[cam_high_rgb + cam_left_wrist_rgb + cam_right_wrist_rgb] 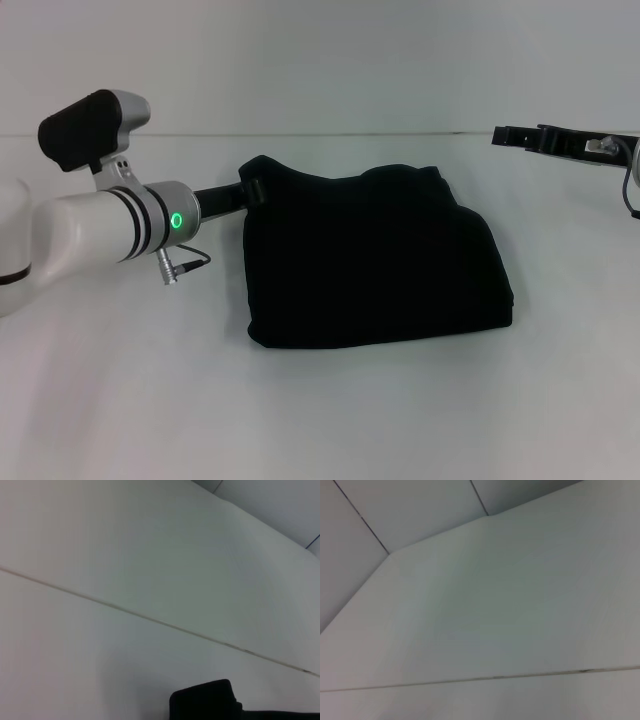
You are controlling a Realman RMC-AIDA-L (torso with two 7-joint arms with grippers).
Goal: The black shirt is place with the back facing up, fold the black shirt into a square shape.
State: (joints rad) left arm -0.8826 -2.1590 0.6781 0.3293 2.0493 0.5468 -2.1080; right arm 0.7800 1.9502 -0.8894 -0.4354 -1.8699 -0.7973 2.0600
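Left pincer (252, 190) touches the far left corner of the black shirt (375, 260), a plain folded block mid-worktop (120, 400); its grip is unclear. Right pincer (512, 135) hovers apart, no lettering visible.

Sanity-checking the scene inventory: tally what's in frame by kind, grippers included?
black shirt, folded into a rough square on the white table: 1
grippers: 2, left gripper at the shirt's far left corner, right gripper raised off to the right
Total: 3
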